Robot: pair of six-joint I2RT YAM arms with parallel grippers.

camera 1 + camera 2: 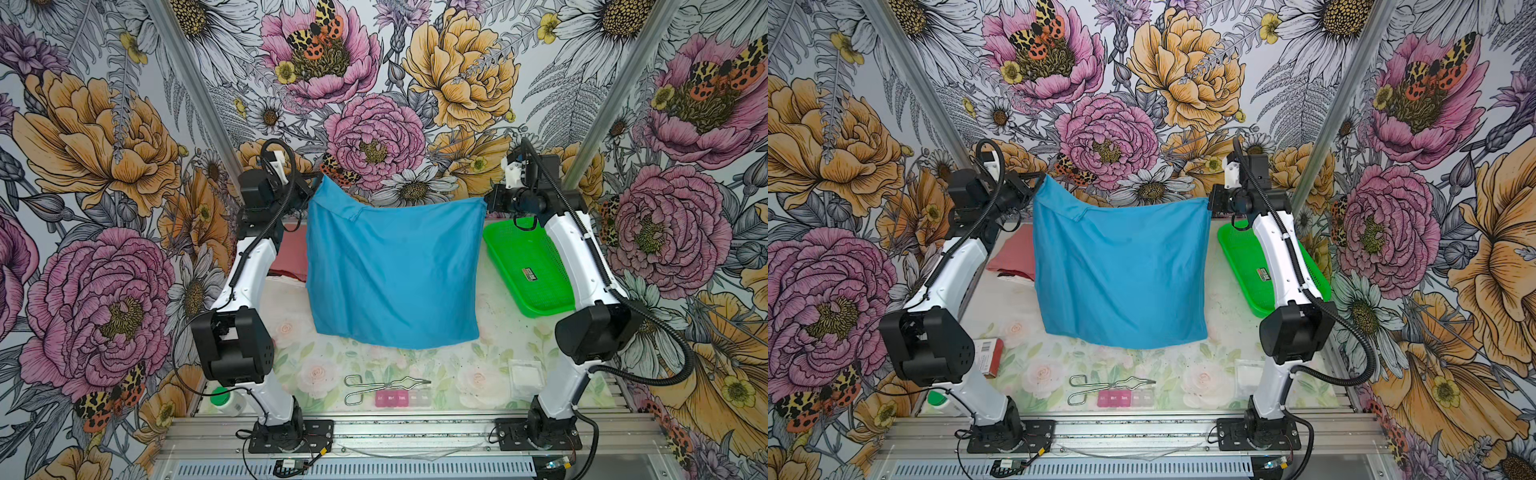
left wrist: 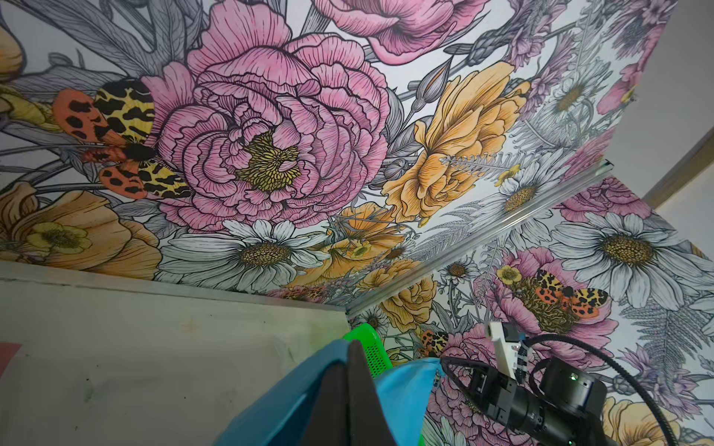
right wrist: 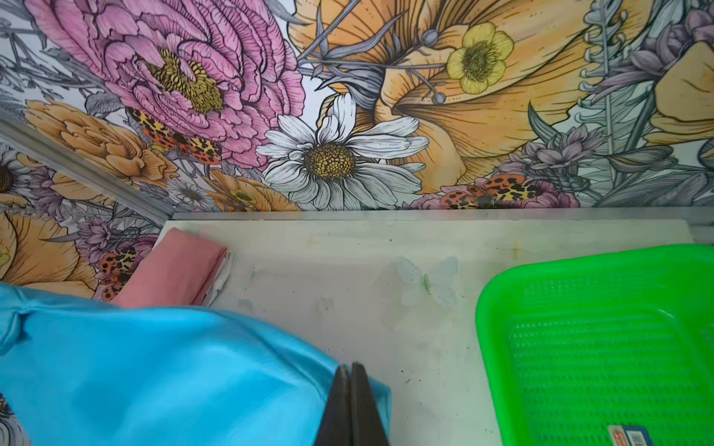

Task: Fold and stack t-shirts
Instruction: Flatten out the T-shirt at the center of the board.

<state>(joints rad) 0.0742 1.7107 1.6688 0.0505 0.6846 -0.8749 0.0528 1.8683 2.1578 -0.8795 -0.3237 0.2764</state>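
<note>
Two top corners of blue t-shirt (image 1: 395, 270), one clamped in left fingers (image 2: 353, 390), other in right fingers (image 3: 347, 401), cloth hanging between

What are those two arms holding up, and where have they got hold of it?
The blue shirt, hanging spread between them: the left claw pinches one top corner, the right claw the other.

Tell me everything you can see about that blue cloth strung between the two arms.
It is a bright sky-blue t-shirt, soft thin fabric, smooth with faint creases. It hangs like a curtain above the table's middle, its top edge sagging between two corners. The left arm's fingers pinch one top corner, the right arm's fingers the other. A seam shows near the left-held corner. Whether the bottom hem touches the table is unclear.
</note>
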